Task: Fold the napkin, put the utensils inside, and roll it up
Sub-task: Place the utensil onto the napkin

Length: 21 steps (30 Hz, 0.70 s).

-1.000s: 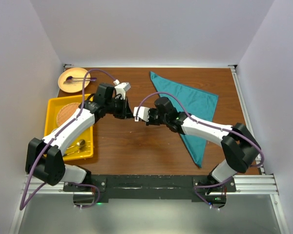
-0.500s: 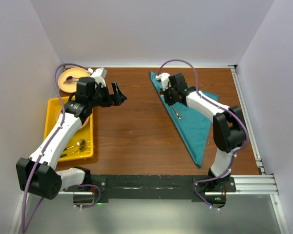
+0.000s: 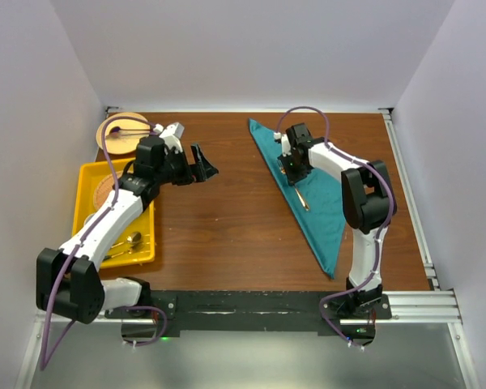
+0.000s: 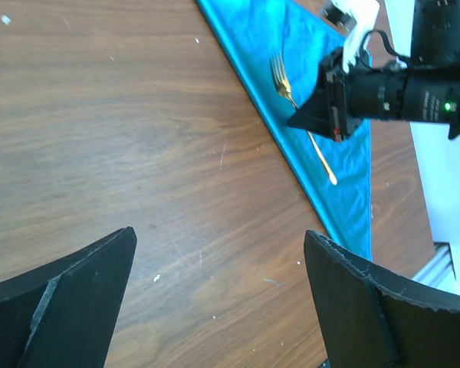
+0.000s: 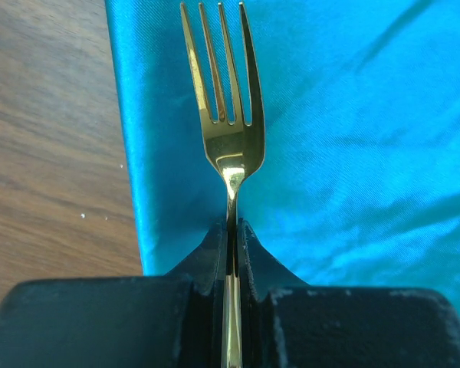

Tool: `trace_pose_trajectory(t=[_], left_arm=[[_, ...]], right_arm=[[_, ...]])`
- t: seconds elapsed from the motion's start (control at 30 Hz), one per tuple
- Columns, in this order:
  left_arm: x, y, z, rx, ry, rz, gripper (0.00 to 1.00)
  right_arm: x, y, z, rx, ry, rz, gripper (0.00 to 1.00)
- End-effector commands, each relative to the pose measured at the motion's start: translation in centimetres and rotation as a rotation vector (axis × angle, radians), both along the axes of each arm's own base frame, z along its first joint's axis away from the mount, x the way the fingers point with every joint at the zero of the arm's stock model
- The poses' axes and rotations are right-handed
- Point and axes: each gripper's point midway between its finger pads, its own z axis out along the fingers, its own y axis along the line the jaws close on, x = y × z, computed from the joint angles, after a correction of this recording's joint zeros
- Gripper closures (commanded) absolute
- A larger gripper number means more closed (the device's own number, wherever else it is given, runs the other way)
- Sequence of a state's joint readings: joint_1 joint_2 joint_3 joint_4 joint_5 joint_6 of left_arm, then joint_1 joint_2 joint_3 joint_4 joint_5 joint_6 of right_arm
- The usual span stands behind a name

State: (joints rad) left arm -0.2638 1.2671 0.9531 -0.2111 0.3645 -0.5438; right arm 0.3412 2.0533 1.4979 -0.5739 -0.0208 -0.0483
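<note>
Two hands in play, and they're well apart. Your right hand [image 5: 231,230] is pinched tight on the gold fork [image 5: 222,115], fingers together on the neck just below the tines, with the handle running back between them. Through that wrist camera the tines point away over the teal napkin [image 3: 328,174], close to its left folded edge, with bare wood just beyond. From above, the napkin lies as a long triangle on the right side of the tabletop [image 3: 227,235], wide end far, tip toward the near edge. Your right hand sits over its far part. The fork's handle trails back toward the near side, slanting slightly right, all of it over the cloth. Whether the fork rests on the cloth or hangs just off it, I can't tell.

Your left hand [image 3: 204,162] is spread wide, nothing in it, above bare wood in the far left-centre of the tabletop and aimed right, toward the napkin. Its wrist camera looks out between two dark fingers [image 4: 69,299] at the wood, the napkin's edge, the fork and your right hand.

Over on the left edge you've got the yellow tray [image 3: 87,170]. A round brown disc [image 3: 105,193] sits in its far half, partly under your left arm, and a spoon [image 3: 133,239] lies at its near end. In the far-left corner is a tan plate [image 3: 125,144], with a thin purple-ended stick [image 3: 128,130] lying on it.
</note>
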Motion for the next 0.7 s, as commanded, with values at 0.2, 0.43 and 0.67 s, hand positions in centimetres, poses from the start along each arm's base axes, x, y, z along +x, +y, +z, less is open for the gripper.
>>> trace_pose_trajectory(t=[0.2, 0.43, 0.67], left_arm=[[0.5, -1.3, 1.1, -0.066, -0.043, -0.045, 0.05], [0.5, -1.7, 0.8, -0.081, -0.036, -0.063, 0.05], [0.3, -1.9, 0.5, -0.087, -0.03, -0.076, 0.05]], right_arm=[[1.2, 1.7, 1.8, 0.074, -0.012, -0.047, 1.0], [1.3, 2.1, 2.5, 0.097, -0.022, -0.071, 0.98], [1.4, 2.2, 1.4, 0.086, -0.007, -0.063, 0.9]])
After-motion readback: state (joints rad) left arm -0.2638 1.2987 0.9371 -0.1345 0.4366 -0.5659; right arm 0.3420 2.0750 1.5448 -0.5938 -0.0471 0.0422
